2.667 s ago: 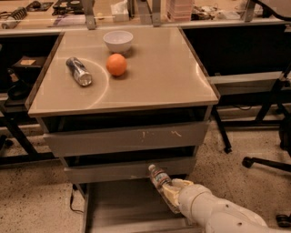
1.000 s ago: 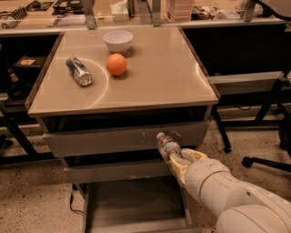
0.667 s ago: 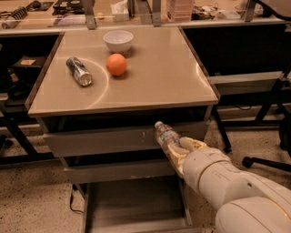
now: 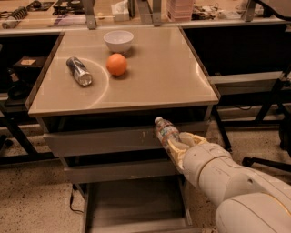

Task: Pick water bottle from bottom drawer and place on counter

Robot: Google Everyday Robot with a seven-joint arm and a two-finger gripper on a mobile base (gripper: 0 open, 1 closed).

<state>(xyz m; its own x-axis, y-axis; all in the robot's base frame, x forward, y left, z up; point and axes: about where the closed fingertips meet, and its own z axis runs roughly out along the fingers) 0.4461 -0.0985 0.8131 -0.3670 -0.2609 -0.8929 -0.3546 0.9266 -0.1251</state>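
Observation:
My gripper is shut on the water bottle, a small clear bottle with a white cap pointing up and left. I hold it in the air in front of the upper drawer front, just below the front edge of the beige counter. The bottom drawer stands pulled open below, its grey floor bare. My cream arm reaches in from the lower right.
On the counter lie a silver can, an orange and a white bowl. A cluttered bench runs along the back. A chair base stands at the right.
My gripper has risen with the bottle from the open bottom drawer up to just below the counter's front edge.

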